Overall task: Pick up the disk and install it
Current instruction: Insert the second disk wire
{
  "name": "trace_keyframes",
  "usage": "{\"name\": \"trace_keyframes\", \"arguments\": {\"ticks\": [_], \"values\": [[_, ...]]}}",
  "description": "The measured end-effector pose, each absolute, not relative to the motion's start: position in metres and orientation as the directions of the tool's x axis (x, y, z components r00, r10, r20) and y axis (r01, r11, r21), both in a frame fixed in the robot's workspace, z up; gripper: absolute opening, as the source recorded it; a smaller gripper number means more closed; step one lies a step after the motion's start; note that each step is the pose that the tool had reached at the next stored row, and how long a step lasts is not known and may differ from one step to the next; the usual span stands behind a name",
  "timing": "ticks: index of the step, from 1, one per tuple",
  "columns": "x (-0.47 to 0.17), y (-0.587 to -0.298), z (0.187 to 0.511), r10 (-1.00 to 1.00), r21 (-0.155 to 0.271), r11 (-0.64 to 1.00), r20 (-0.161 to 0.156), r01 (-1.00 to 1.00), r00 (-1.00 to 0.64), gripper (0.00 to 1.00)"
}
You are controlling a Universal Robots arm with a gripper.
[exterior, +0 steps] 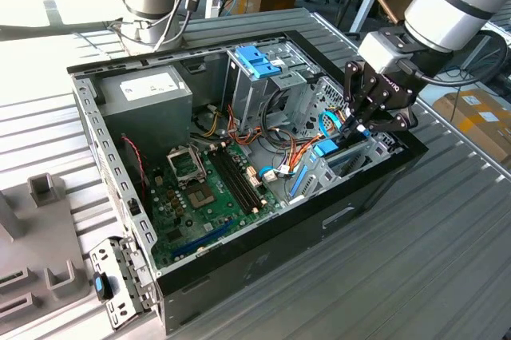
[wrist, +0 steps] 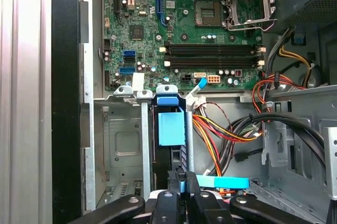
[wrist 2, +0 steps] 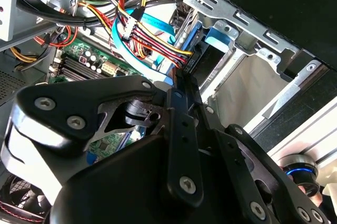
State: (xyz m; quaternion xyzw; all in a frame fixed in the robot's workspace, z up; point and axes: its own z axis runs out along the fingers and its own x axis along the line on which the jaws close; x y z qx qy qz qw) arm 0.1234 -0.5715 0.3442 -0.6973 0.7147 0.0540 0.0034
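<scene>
The disk (exterior: 326,148) stands on edge in the metal drive bay (exterior: 351,166) at the corner of the open computer case nearest the exterior view's right. Its light-blue carrier (wrist: 171,128) shows between the bay's grey rails, and its dark body (wrist 2: 202,56) sits deep in the slot. My gripper (exterior: 352,127) reaches down into the case from the exterior view's right. Its black fingers (wrist: 176,179) are pressed together on the disk's blue rear edge, and in the second wrist view the gripper (wrist 2: 176,84) meets that same end.
A broad blue handle on a grey cage (exterior: 257,61) stands at the back of the case. Bundled red, yellow and black cables (wrist: 226,129) run beside the bay. The motherboard (exterior: 207,188) covers the case floor, with the power supply (exterior: 148,92) behind it. A loose bracket (exterior: 112,284) lies outside.
</scene>
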Motion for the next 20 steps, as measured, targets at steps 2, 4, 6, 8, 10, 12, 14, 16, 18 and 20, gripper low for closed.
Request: {"name": "trace_keyframes", "arguments": {"ticks": [2, 4, 6, 8, 10, 12, 14, 16, 18, 20], "values": [[0.123, -0.572, 0.344, -0.996, 0.072, 0.022, -0.080, -0.997, -0.027, 0.17], [0.123, -0.571, 0.344, -0.996, 0.072, 0.022, -0.080, -0.997, -0.028, 0.19], [0.123, -0.571, 0.344, -0.996, 0.072, 0.022, -0.080, -0.997, -0.028, 0.25], [0.123, -0.572, 0.351, -0.996, 0.072, 0.022, -0.081, -0.997, -0.028, 0.25], [0.123, -0.572, 0.355, -0.996, 0.072, 0.022, -0.082, -0.997, -0.028, 0.25], [0.123, -0.571, 0.356, -0.996, 0.072, 0.022, -0.082, -0.997, -0.028, 0.25], [0.123, -0.570, 0.356, -0.996, 0.072, 0.022, -0.083, -0.997, -0.028, 0.24], [0.123, -0.569, 0.355, -0.996, 0.073, 0.021, -0.087, -0.997, -0.028, 0.11], [0.123, -0.569, 0.353, -0.996, 0.074, 0.021, -0.087, -0.997, -0.028, 0.11], [0.124, -0.569, 0.351, -0.996, 0.076, 0.021, -0.087, -0.997, -0.028, 0.11]]}}
